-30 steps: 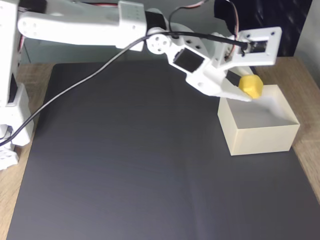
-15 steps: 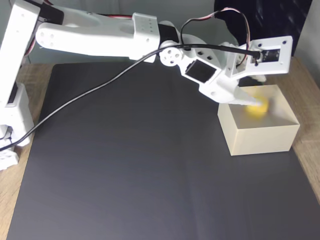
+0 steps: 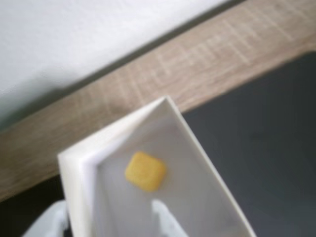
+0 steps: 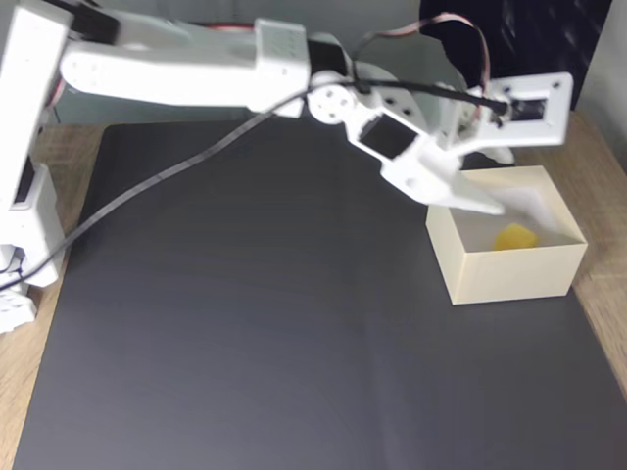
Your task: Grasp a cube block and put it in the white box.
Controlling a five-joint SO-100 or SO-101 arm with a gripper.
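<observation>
The yellow cube block (image 4: 514,237) lies loose on the floor of the white box (image 4: 509,276), which stands at the right edge of the black mat. My gripper (image 4: 499,182) hovers open just above the box, holding nothing. In the wrist view the cube block (image 3: 144,171) rests flat near a corner inside the white box (image 3: 195,183). My gripper (image 3: 108,218) shows there as two white fingertips (image 3: 163,213) at the bottom edge, spread apart and clear of the cube.
A black mat (image 4: 245,313) covers most of the wooden table (image 4: 600,333). The arm's white base (image 4: 29,225) stands at the left edge, and a black cable (image 4: 147,191) hangs from the arm over the mat.
A second ago my gripper held the cube above the box. It has since opened, the cube has dropped onto the box floor, and the gripper has stayed at about the same height.
</observation>
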